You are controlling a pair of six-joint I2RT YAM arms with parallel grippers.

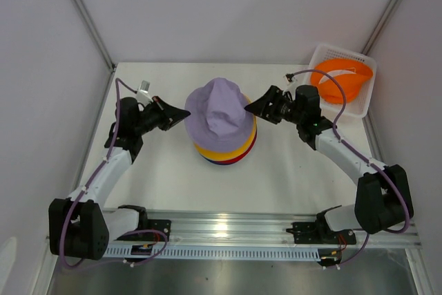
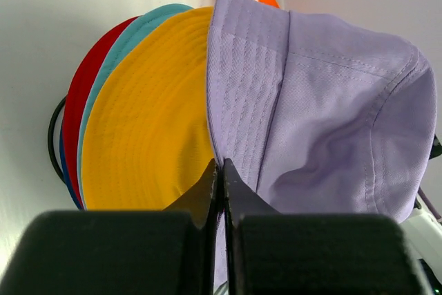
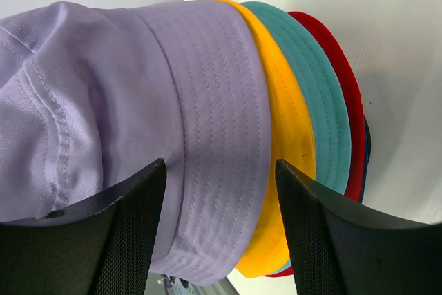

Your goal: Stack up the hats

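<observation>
A lavender hat (image 1: 221, 112) tops a stack of hats in the middle of the table, with yellow (image 2: 145, 115), teal (image 2: 117, 53), red (image 2: 83, 94) and navy (image 2: 65, 170) brims showing under it. My left gripper (image 1: 185, 112) is at the stack's left side, shut on the edge of the lavender brim (image 2: 242, 101). My right gripper (image 1: 248, 108) is at the right side, open, its fingers (image 3: 131, 226) straddling the lavender brim (image 3: 214, 136) without pinching it. An orange hat (image 1: 342, 77) lies in the white basket (image 1: 324, 53).
The basket stands at the back right corner, close behind my right arm. A thin black wire frame (image 2: 52, 136) peeks out under the stack. White walls close in the table on three sides.
</observation>
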